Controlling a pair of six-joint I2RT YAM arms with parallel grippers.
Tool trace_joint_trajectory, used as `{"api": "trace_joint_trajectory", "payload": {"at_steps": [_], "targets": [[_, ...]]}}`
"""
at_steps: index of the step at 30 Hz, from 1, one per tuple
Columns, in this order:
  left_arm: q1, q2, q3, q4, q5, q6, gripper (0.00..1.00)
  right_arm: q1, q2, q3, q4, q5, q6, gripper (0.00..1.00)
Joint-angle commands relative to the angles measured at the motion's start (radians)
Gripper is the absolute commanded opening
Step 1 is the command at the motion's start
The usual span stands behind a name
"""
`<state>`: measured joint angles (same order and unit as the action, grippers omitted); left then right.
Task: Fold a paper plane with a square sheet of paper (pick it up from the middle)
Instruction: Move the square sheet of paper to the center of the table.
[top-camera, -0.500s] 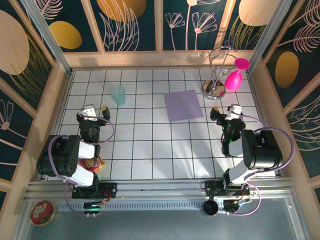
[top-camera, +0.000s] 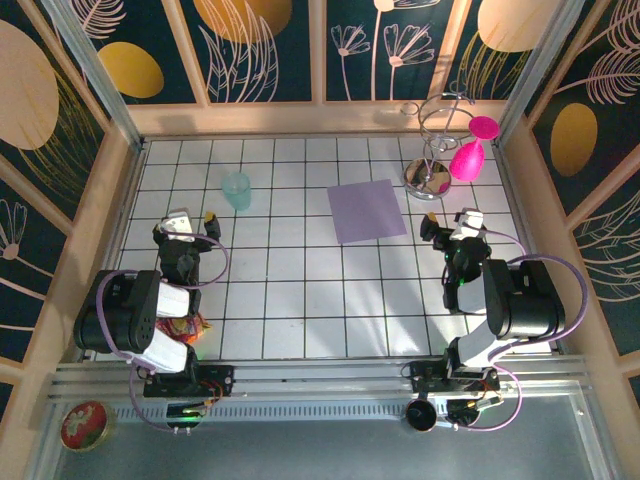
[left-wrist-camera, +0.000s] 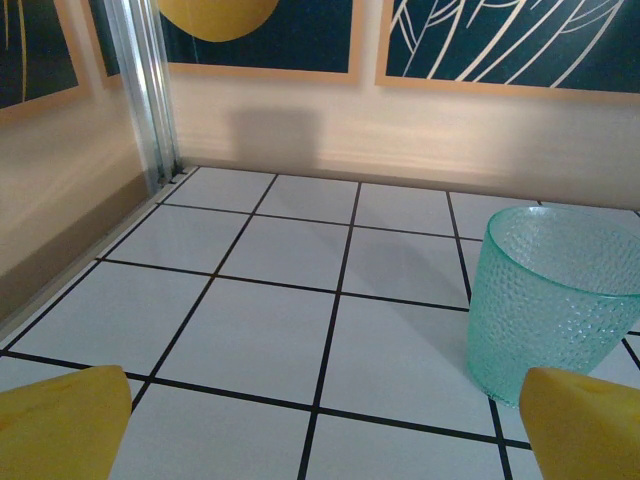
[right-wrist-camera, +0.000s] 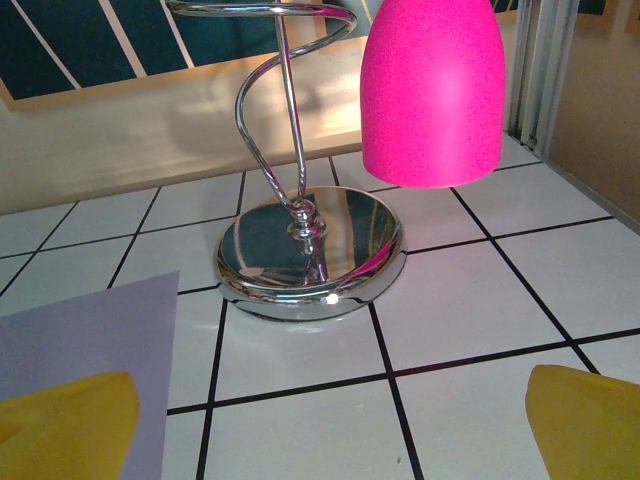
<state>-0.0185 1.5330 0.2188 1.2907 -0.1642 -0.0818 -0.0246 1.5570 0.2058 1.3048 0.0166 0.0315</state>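
Observation:
The square sheet of paper (top-camera: 367, 211) is pale lilac and lies flat and unfolded on the white tiled floor, right of centre. Its right part shows at the lower left of the right wrist view (right-wrist-camera: 90, 330). My right gripper (top-camera: 455, 218) hovers just right of the sheet, open, with nothing between its yellow fingertips (right-wrist-camera: 590, 420); its left fingertip overlaps the paper's edge in that view. My left gripper (top-camera: 185, 220) sits at the far left, well away from the sheet, open and empty (left-wrist-camera: 325, 440). The paper plane is out of view.
A translucent teal cup (top-camera: 236, 190) stands just ahead and right of the left gripper (left-wrist-camera: 555, 300). A chrome wire stand (right-wrist-camera: 310, 250) with a pink bulb (right-wrist-camera: 430, 90) stands close ahead of the right gripper, beside the sheet's far right corner. Walls close in the tiled floor.

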Motion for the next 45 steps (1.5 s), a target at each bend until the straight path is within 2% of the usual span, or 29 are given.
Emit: {"api": "trace_joint_trajectory", "payload": {"at_steps": [1,14,17,20,22,24,28,31,33,36,38,40,45], "targets": [[0.006,0.003,0.005,0.041,0.012,0.004,0.99,-0.006,0.004,0.013,0.020,-0.006,-0.010,0.99],[0.006,0.003,0.004,0.045,0.012,0.004,0.99,-0.005,0.003,0.013,0.020,-0.006,-0.011,0.99],[0.006,0.000,-0.020,0.085,0.028,0.009,0.99,-0.006,0.004,0.011,0.025,-0.006,-0.013,0.99],[0.006,-0.008,-0.064,0.160,-0.003,-0.005,0.99,0.001,-0.033,-0.001,0.017,-0.006,-0.021,0.99],[0.006,-0.047,-0.094,0.179,-0.012,-0.006,0.99,0.015,-0.095,0.010,-0.055,0.030,-0.031,0.99],[0.006,-0.119,-0.108,0.140,-0.037,-0.015,0.99,0.026,-0.173,0.054,-0.201,0.059,-0.033,0.99],[0.006,-0.291,-0.062,-0.124,-0.059,-0.059,0.99,0.045,-0.275,0.169,-0.487,0.083,0.049,0.99],[0.007,-0.404,-0.003,-0.330,-0.108,-0.194,0.99,0.057,-0.298,0.293,-0.733,0.087,0.187,0.99],[0.006,-0.467,0.032,-0.454,-0.111,-0.332,0.99,0.069,-0.269,0.394,-0.908,0.049,0.268,0.99],[0.006,-0.512,0.063,-0.538,-0.033,-0.485,0.99,0.124,-0.193,0.504,-1.052,0.028,0.351,0.99],[0.006,-0.517,0.069,-0.551,0.053,-0.566,0.99,0.170,-0.132,0.567,-1.111,-0.033,0.377,0.99],[0.006,-0.494,0.077,-0.534,0.166,-0.614,0.99,0.220,-0.066,0.629,-1.158,-0.082,0.399,0.93],[0.005,-0.383,0.109,-0.495,0.369,-0.751,0.99,0.316,0.076,0.738,-1.189,-0.103,0.477,0.92]]}}
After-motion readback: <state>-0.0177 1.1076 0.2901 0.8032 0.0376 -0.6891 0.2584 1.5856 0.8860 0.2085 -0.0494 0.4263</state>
